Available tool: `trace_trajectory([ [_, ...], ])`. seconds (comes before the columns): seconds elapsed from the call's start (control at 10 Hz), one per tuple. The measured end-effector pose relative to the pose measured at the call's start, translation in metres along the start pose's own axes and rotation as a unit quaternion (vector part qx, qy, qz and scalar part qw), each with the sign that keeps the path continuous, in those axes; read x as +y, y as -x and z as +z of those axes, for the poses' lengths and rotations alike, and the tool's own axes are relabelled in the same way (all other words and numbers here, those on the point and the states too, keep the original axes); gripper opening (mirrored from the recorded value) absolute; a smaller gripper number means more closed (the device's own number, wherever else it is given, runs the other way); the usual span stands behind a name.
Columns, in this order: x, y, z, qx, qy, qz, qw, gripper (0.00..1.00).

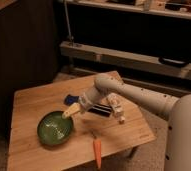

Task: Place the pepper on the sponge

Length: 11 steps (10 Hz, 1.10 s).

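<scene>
The orange pepper (97, 151) lies on the wooden table (34, 100) near its front edge, stem end pointing away from me. Behind the arm's wrist, a small dark blue sponge (70, 100) lies flat, partly covered. My gripper (71, 111) hangs over the far right rim of the green bowl (54, 129), between the sponge and the bowl, well left of and behind the pepper. It is open and holds nothing.
A black-and-white striped flat object (102, 109) and a pale upturned cup (120, 113) sit on the table under my forearm. The table drops off just in front of the pepper. A dark shelf unit with a long rail (134, 57) stands behind.
</scene>
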Motion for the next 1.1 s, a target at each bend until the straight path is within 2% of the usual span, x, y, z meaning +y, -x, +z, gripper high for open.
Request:
trace_trajectory([
  [0.8,-0.001,0.000,-0.001,0.000,0.002,-0.001,1.0000,0.80],
  [0.9,-0.002,0.000,-0.003,0.003,0.011,-0.002,0.9999,0.80],
  [1.0,-0.004,0.000,-0.012,0.011,0.028,-0.003,0.9996,0.80],
  [1.1,-0.009,0.003,-0.028,0.023,0.046,-0.001,0.9987,0.80],
])
